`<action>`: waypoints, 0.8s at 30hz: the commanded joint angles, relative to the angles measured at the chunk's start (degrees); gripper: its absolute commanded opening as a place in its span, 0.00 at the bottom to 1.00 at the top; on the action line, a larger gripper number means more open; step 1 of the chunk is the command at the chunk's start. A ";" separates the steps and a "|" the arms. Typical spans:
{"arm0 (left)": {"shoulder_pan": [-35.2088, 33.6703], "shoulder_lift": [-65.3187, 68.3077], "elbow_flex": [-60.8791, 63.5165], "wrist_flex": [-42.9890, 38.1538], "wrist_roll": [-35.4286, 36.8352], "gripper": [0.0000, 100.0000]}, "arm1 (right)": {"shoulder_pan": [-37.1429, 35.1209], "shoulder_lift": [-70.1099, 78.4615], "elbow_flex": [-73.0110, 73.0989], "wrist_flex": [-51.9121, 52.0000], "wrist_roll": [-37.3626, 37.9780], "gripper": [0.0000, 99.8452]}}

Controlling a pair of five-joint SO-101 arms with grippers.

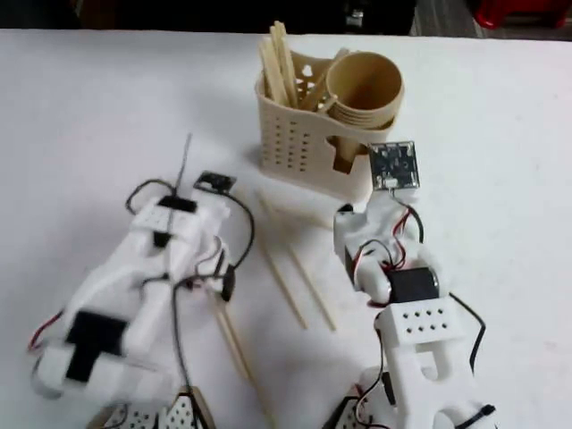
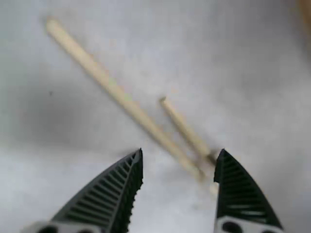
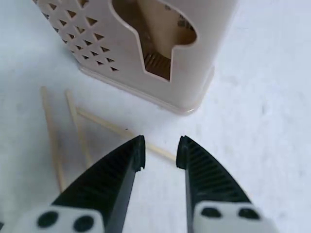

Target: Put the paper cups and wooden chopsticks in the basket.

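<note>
Left gripper (image 2: 179,156) jaws spread wide, empty; chopsticks (image 2: 121,97) flat on table (image 2: 252,58) just ahead, near ends reaching into gap. Right gripper (image 3: 160,145) jaws narrowly parted, empty; single chopstick (image 3: 107,125) crossing at tips, basket (image 3: 97,43) beyond, paper cups (image 1: 362,85) inside.

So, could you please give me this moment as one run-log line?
left gripper: open above loose chopsticks | right gripper: open, facing basket | paper cups: in basket
</note>
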 commanded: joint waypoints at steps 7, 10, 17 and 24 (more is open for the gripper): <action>0.40 11.03 -11.60 -1.93 8.79 0.24 | 0.84 -1.36 -0.26 -1.10 -0.44 0.12; 0.40 12.79 -14.24 -1.85 9.14 0.24 | 0.84 -1.36 -0.26 -1.10 -0.44 0.12; 0.40 15.52 -18.73 -1.67 9.14 0.23 | 0.84 -1.36 -0.26 -1.10 -0.53 0.12; 0.57 15.78 -19.34 -2.11 8.88 0.05 | 0.84 -1.36 -0.26 -1.10 -0.53 0.12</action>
